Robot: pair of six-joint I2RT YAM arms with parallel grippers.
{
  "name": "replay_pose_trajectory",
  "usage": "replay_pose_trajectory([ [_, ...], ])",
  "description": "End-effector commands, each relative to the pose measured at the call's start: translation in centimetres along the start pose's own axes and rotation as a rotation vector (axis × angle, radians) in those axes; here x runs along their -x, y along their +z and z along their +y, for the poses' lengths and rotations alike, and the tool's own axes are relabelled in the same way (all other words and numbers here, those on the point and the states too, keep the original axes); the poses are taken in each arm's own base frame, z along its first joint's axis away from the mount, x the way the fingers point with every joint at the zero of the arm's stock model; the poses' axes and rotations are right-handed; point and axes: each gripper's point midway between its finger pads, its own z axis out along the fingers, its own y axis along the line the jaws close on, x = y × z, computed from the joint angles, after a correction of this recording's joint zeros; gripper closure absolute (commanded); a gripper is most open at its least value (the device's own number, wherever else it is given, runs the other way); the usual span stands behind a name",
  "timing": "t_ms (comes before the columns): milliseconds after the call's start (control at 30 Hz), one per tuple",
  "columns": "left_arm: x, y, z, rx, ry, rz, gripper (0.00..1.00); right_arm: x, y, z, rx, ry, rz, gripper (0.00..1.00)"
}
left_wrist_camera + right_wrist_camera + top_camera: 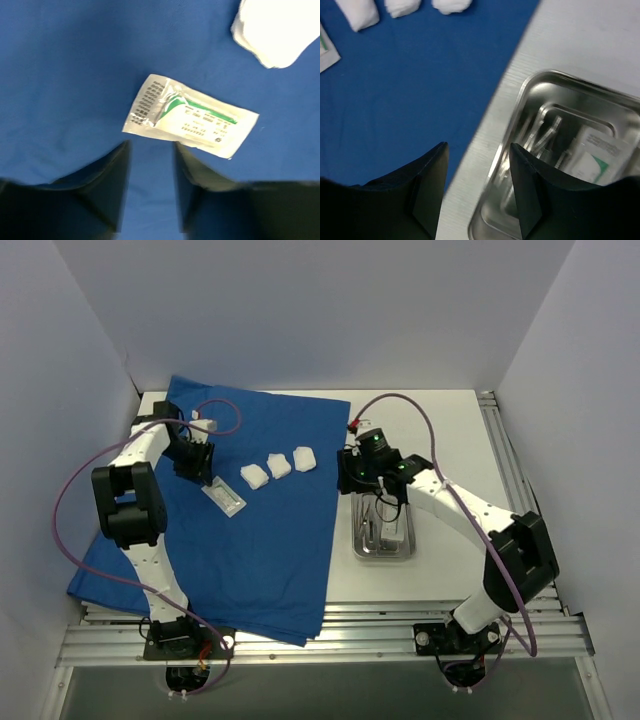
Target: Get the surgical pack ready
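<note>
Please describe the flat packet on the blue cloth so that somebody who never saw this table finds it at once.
Find the large blue cloth on the left side. Just left of its row of three white gauze pads, and slightly nearer the arms, lies the packet. Unlike the puffy pads, it is flat, rectangular and printed with green.

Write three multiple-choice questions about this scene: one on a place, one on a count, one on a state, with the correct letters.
1. The steel tray stands: A on the blue cloth; B right of it, on bare table; C behind it.
2. White gauze pads on the cloth: A two; B five; C three.
3. The left gripper is: A open, empty; B shut on the cloth; C shut on a gauze pad.
Key: 1 B, table shows beside the tray; 2 C, three lie in a row; 3 A, only cloth shows between its fingers.
</note>
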Motion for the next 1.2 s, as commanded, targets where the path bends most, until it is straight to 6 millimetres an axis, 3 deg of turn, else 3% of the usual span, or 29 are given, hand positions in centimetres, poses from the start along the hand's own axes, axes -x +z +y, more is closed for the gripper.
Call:
replay_pose_trajectory([
  [0, 1.2, -1.0, 0.5, 0.051, 0.009, -0.029, 0.42, 1.5, 1.4, 3.5, 0.056, -0.051, -0.035, 0.52],
  [200, 0.0, 1.3, 0.6, 0.076, 0.0, 0.033, 0.35, 0.4, 3.1, 6.1, 0.074, -0.104, 0.0, 0.52],
  [400, 0.4, 2.9, -0.6, 0.028, 0.025, 0.03, 0.35, -0.3, 3.6, 6.1, 0.066, -0.102, 0.01, 0.52],
  [567, 0.7, 3.7, 0.1, 0.05, 0.029, 0.03, 0.37, -0.8, 3.9, 6.6, 0.091, -0.089, 0.009, 0.52],
  [767, 0.7, 3.7, -0.1, 0.041, 0.043, 0.02, 0.41, -0.8, 4.8, 9.4, 0.176, -0.099, 0.005, 0.52],
  [933, 0.9, 2.9, 1.4, 0.136, 0.052, 0.017, 0.39, -0.7, 5.6, 10.6, 0.187, -0.128, 0.015, 0.52],
  [1167, 2.7, 1.2, 2.1, 0.198, 0.105, -0.052, 0.33, -1.3, 5.8, 10.1, 0.157, -0.128, 0.028, 0.52],
])
